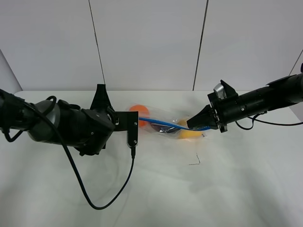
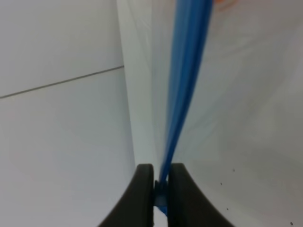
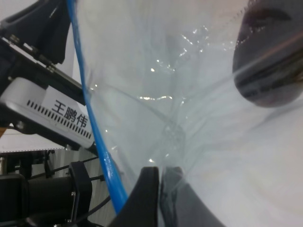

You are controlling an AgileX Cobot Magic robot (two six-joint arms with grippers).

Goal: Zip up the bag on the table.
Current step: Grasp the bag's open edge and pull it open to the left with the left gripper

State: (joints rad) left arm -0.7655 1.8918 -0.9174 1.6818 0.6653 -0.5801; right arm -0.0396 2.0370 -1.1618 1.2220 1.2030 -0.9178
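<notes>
As L tool point(image 2: 161, 183) & R tool point(image 3: 161, 178) clamp, bag point(image 1: 166, 126) held.

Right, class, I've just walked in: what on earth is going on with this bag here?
Two robot arms hold a clear bag stretched between them over the white table. The left tool is shut on one end of its blue zipper strip. The right tool pinches the clear plastic at the other end, beside the strip. An orange item and a yellow item show inside.
</notes>
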